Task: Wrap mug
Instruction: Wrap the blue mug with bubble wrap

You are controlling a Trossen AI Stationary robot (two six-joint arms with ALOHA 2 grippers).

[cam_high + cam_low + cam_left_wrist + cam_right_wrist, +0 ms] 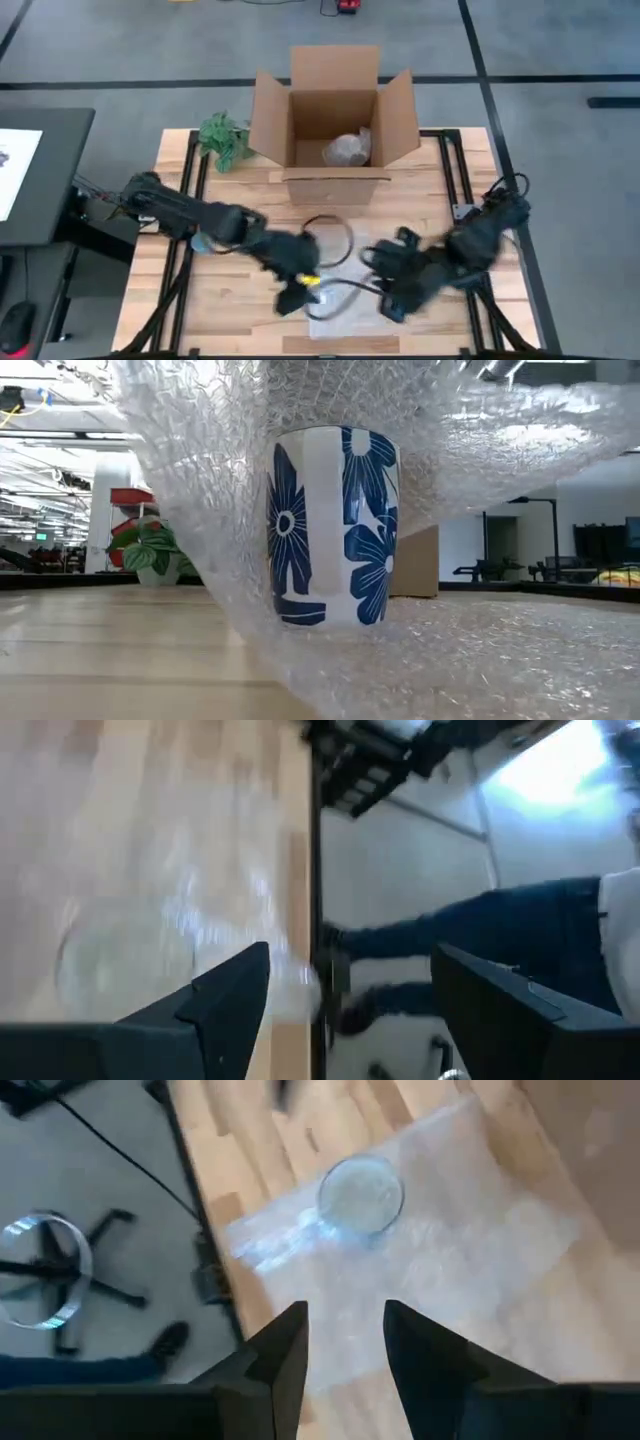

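While both arms lean in over the near half of the wooden table (230,310), the mug (333,525) stands upright on a sheet of bubble wrap (480,650) at the front middle of the table, its white handle facing the low camera and blue flowers on either side of it. Part of the wrap rises up and arches over the mug without closing around it.

Farthest left at the back sits a small green plant (224,138). Next comes the left gripper (297,290), low over the near left edge of the wrap, just beside a small yellow piece; in its own wrist view its fingers (225,995) stand wide apart with nothing between them, though the view is blurred. Behind the middle of the table stands an open cardboard box (335,125) with a crumpled clear bundle (347,150) inside. A loop of black cable (335,235) lies between the box and the wrap.

To the right, the right gripper (392,290) hovers over the wrap's right side, its fingers (285,1350) set narrowly apart and holding nothing, the mug's open mouth showing ahead of them.
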